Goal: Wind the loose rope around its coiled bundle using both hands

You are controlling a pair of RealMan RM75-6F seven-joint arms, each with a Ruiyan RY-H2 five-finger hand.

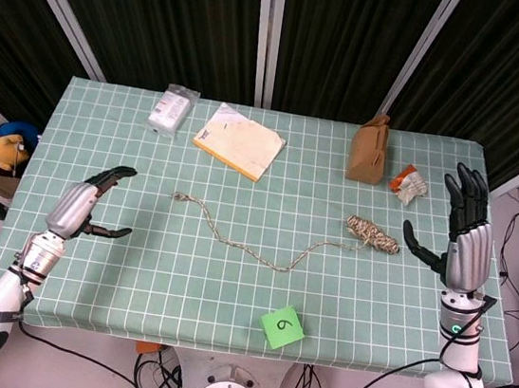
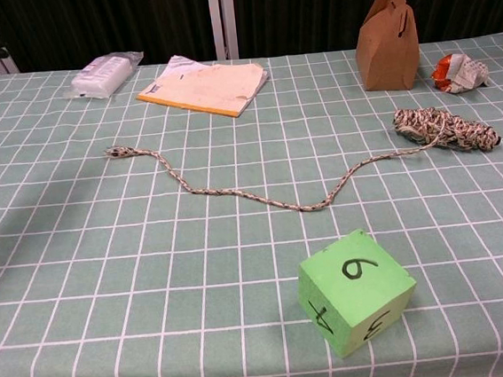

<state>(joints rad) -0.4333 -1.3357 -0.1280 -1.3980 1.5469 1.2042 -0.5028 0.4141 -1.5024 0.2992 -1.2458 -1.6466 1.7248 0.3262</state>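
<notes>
Both hands wait empty, fingers spread, winding not yet begun. The bundle point(image 1: 372, 235) lies well below the upright right hand point(image 1: 464, 242), seemingly ready for gripping; its loose rope point(image 1: 253, 244) trails across the cloth toward the left hand point(image 1: 86, 207), well apart.

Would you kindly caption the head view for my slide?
Both open hands, left and right, flank a coiled bundle trailing its loose rope.

From my seat I see a matt checked cloth point(image 1: 229, 276) on the table, rough braided rope point(image 1: 261, 252), a matt brown paper bag point(image 1: 368, 151), a glossy plastic packet point(image 1: 172, 110), and hands of silvery metal with black fingers point(image 1: 468, 198).
</notes>
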